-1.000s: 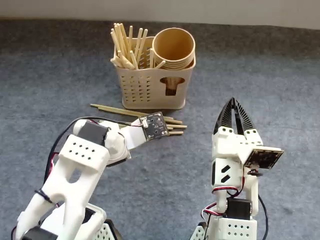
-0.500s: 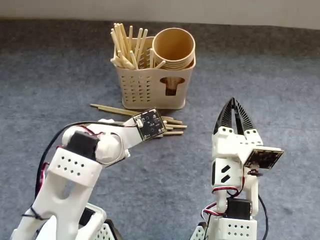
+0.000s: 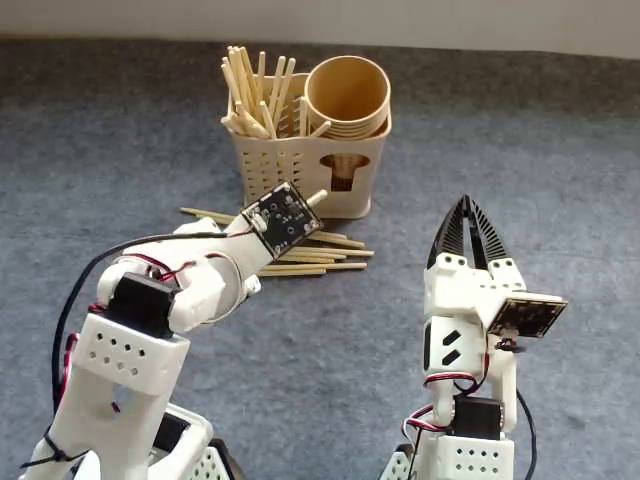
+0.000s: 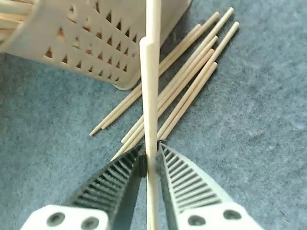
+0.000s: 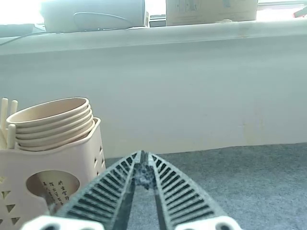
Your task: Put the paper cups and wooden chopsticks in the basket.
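Wooden chopsticks stand bundled in one compartment of the perforated plastic basket, beside a nested stack of paper cups in the other, so the cups' share of the job looks done. Several loose chopsticks lie in a rough sheaf on the grey carpet just in front of the basket, waiting to be collected. The left gripper pinches two chopsticks partway along their length, jaws pressed against them from both sides. The sticks jut ahead of the fingers, lifted above the sheaf, their far ends reaching toward the basket's front wall; contact cannot be made out. The right gripper sits well apart to the side, jaws pressed together on nothing, pointing past the basket.
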{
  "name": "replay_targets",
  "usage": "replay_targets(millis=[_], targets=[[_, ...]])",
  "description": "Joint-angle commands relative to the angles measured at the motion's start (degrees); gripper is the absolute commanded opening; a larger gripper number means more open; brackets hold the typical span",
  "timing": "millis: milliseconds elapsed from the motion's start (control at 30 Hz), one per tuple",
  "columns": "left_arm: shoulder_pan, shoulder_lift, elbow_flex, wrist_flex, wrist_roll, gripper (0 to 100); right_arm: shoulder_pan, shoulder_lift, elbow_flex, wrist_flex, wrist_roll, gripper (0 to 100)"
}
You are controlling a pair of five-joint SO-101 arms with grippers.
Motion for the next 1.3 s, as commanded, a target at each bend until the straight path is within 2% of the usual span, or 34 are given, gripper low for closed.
replay_targets(millis=[0,567,1033,1133,1267], targets=[[0.84,-1.19,-7.25,0.00,4.04,3,0.13,0.40,8.75,0.22,0.79,0.5],[0.84,-0.84,-20.00,-0.97,13.01,3,0.13,0.40,8.75,0.22,0.79,0.5],[0.75,-0.75,-26.24,-11.08,14.33,3,0.13,0.40,8.75,0.22,0.79,0.5],[0.40,-0.75,-26.24,-15.47,17.23,3,0.13,0.40,8.75,0.22,0.79,0.5],[0.40,-0.75,-26.07,-21.98,17.49,3,0.13,0.40,8.75,0.22,0.79,0.5]])
